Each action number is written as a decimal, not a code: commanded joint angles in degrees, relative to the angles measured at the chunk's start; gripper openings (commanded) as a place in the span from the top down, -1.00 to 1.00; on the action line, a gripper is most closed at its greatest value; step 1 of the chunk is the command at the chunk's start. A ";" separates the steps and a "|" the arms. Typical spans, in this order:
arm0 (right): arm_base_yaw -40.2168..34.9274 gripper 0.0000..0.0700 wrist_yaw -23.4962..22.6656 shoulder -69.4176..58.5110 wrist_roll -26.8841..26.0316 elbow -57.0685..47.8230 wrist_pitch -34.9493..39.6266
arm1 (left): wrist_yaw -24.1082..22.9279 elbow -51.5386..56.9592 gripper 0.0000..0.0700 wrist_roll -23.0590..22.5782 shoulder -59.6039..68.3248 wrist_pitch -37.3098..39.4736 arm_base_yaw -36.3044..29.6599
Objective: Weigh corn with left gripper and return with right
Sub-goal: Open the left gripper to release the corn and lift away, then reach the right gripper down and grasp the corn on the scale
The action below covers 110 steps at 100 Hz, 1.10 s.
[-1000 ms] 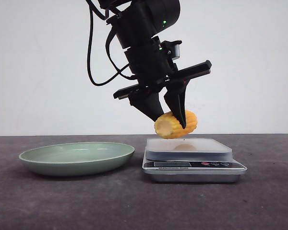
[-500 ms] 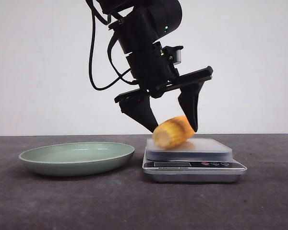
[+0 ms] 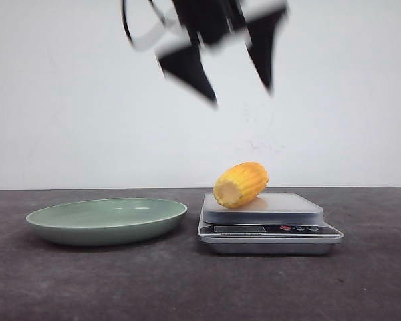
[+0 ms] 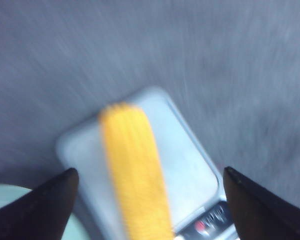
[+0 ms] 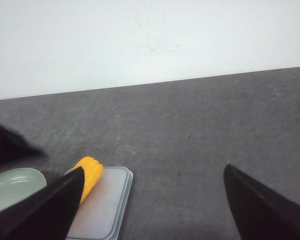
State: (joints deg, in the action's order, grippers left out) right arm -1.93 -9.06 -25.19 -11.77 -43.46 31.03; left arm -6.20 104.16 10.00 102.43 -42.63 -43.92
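On the silver kitchen scale (image 3: 269,224), the stubby yellow corn (image 3: 240,184) lies pale end forward-left; front and left wrist views show the left claw (image 3: 239,83) spread empty above.

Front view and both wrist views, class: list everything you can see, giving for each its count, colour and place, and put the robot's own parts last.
corn: one, yellow-orange with a paler cut end, lying on the scale's platform, free of any gripper.
scale: one, silver with a pale platform and dark and red buttons, on the table beside the plate.
plate: one, pale green, shallow, nothing in it, on the table on the robot's left of the scale.
table: one, dark grey, under everything.
wall: one, white, behind the table.
left gripper: one, black, blurred, open, high above the corn.
right gripper: one, black, open, holding nothing, seen only in its own wrist view.
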 commanded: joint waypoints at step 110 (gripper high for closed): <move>-6.78 -0.61 -4.81 -3.65 0.42 -0.90 -1.99 | -16.02 -9.09 -0.58 7.19 -76.65 -38.05 24.48</move>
State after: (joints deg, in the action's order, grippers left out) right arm -7.97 -13.10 -27.31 -10.39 -43.46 30.55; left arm -22.41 97.97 13.78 28.27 -80.53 -19.35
